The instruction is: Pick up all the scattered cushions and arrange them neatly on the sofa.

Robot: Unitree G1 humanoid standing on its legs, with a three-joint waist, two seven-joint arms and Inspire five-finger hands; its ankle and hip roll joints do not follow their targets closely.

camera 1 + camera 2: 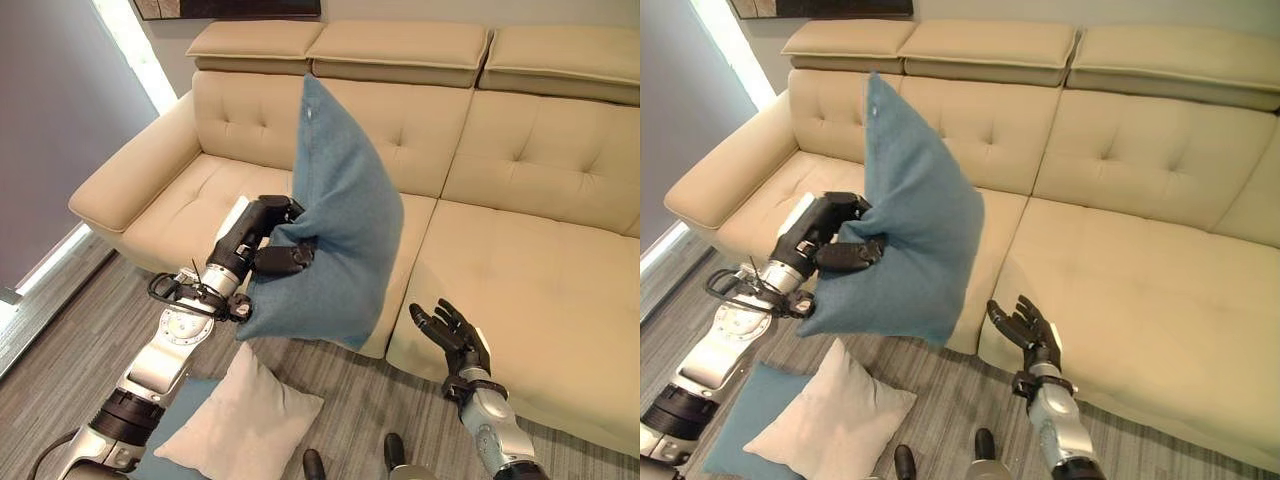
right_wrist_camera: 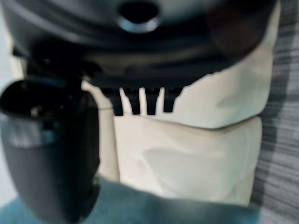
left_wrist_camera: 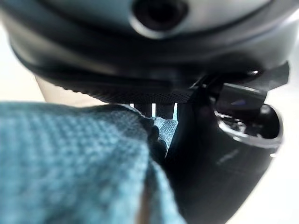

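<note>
Left eye view: your left hand [image 1: 268, 238] pinches the blue cushion [image 1: 335, 225] before the sofa [image 1: 540, 250]; right hand [image 1: 455, 335] spread beside it.

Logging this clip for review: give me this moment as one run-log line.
left hand: shut on blue cushion, held above sofa | right hand: open | floor: white cushion atop another blue cushion
</note>
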